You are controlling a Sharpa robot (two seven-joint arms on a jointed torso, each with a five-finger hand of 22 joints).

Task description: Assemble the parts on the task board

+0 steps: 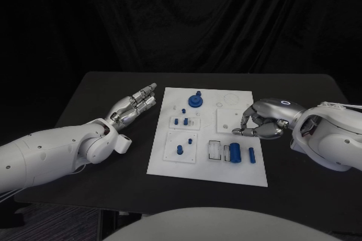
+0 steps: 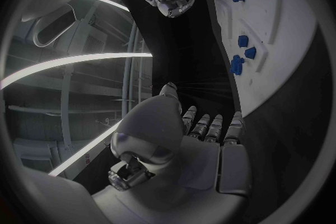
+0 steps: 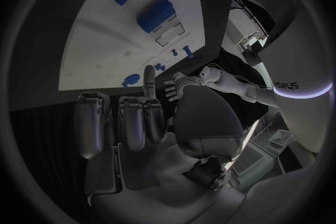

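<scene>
On one task board, two hands flank.

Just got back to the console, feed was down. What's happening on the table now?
The white board lies mid-table with small blue parts on it. The right robot hand hovers with curled fingers at the board's right edge, over a raised white square; whether it holds anything I can't tell. The left robot hand hovers open beside the board's left edge, holding nothing.
</scene>
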